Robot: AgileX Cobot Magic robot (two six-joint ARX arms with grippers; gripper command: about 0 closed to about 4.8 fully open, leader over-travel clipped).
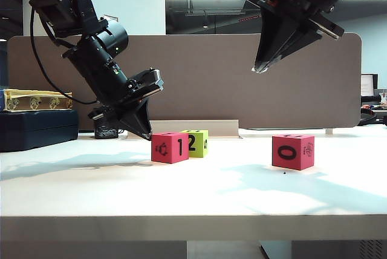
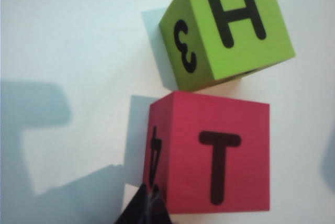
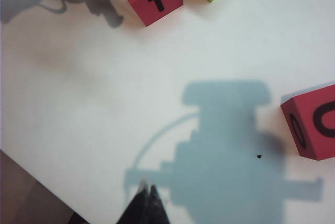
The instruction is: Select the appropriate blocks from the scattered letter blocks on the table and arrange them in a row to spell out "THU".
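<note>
Toward the back of the table, left of its middle, the red block showing a T on top and the lime green block showing an H sit side by side, corners nearly touching, the green one a little skewed and further back. Just beside the red block's left face hangs the left gripper, fingers pressed together on nothing, its tip low and close to that block's top edge; I'd say a sideways nudge is what it is placed for. Well apart to the right stands the second red block, alone on bare table and presumably the U still to join the row. High above it the right gripper is likewise pinched shut and empty, clearly the nearer arm for that cube. Behind the left gripper a black mug stands against the brown partition, out of the way.
</note>
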